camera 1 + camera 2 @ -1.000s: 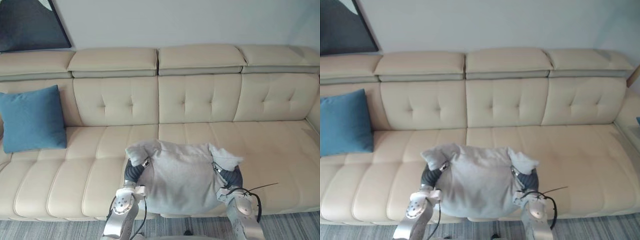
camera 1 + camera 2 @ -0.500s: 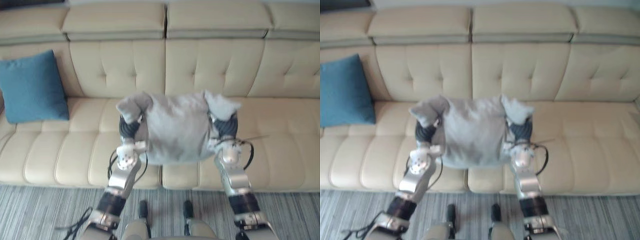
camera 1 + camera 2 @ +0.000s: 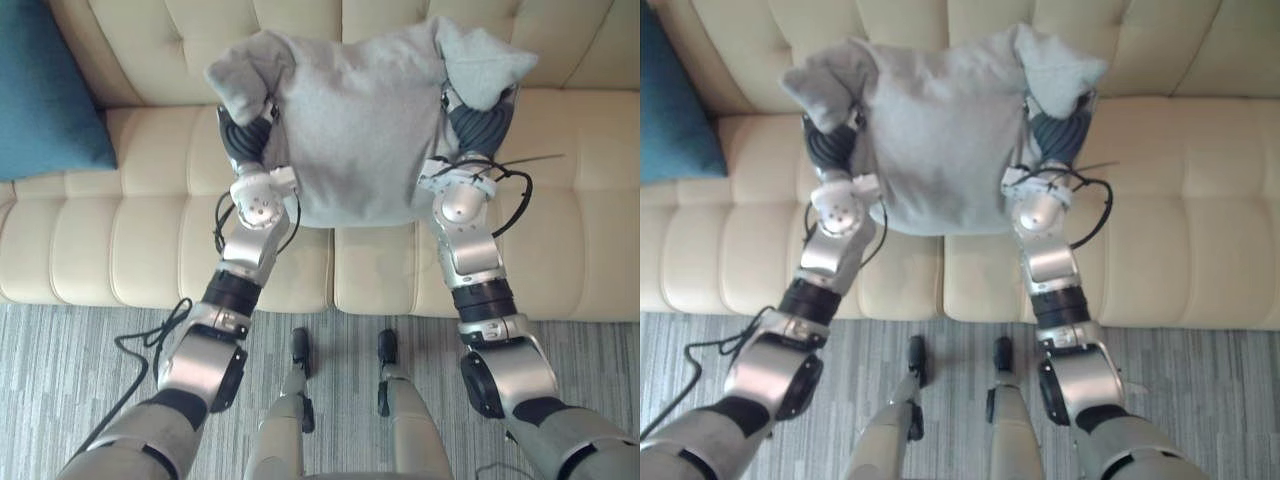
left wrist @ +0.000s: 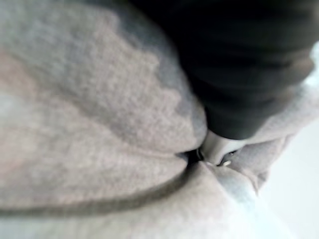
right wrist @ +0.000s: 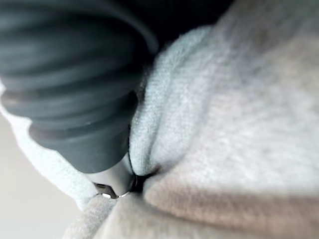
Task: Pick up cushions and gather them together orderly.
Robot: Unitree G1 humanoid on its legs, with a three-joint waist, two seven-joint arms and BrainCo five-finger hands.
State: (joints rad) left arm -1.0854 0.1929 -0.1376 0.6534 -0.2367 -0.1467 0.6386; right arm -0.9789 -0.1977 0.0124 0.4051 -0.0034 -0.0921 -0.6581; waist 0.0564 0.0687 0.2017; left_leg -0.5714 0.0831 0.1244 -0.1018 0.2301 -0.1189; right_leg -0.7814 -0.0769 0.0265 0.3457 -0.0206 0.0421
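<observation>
No readable text, label, number or sign on the grey cushion (image 3: 360,130), sofa (image 3: 130,250) or floor (image 3: 70,350).

Grey cushion (image 3: 360,130) held aloft; blue cushion (image 3: 45,95) on sofa (image 3: 130,250)

This is looking like a home living room: a cream tufted sofa (image 3: 150,250) is standing here, a blue cushion (image 3: 40,100) is sitting on it, and grey striped carpet (image 3: 60,360) is lying in front.
</observation>
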